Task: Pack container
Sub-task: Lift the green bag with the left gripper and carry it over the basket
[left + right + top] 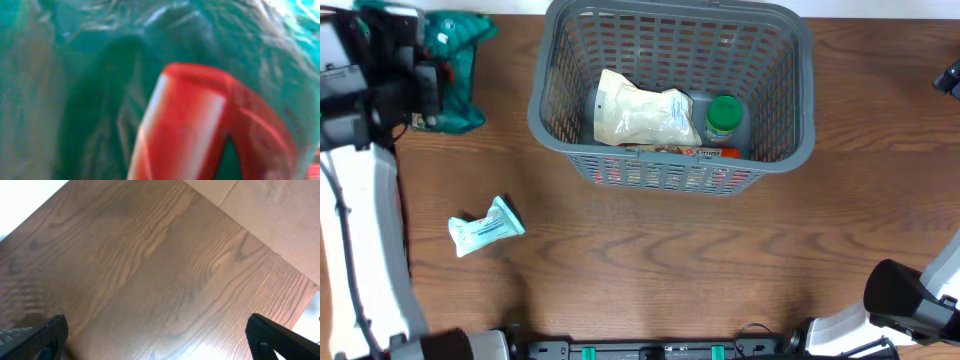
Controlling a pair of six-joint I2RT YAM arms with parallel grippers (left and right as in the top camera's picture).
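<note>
While the container (pixel 665 172) stands at the far middle of the table (pixel 670 270), well apart from both arms, the step in hand looks like the pick-up of the next item; three things lie inside it: a white pouch (pixel 640 115), a green-capped bottle (pixel 724 118) beside the pouch, and a flat orange-red pack (pixel 705 152) along the near wall.

The left gripper (pixel 432 88) is up above the far left corner with a teal bag (pixel 460 40); its jaws are closed almost fully, and since the left wrist view is filled edge to edge with crinkled teal film and a blurred red shape, the claw most likely has a fold of that bag pinched; the fingers themselves cannot be seen.

The right gripper (pixel 157 342) hangs over bare wood near the right edge with its jaws spread as wide as they go; nothing lies between them.

A small white-and-blue packet (pixel 485 225) lies on the table at the near left, not yet packed.

The next move probably calls for carrying the bag rightward over the thick rim and letting go above the free floor at the far side of the container; the thin film may slip or snag on the lattice, so a high, clean approach seems wise.
</note>
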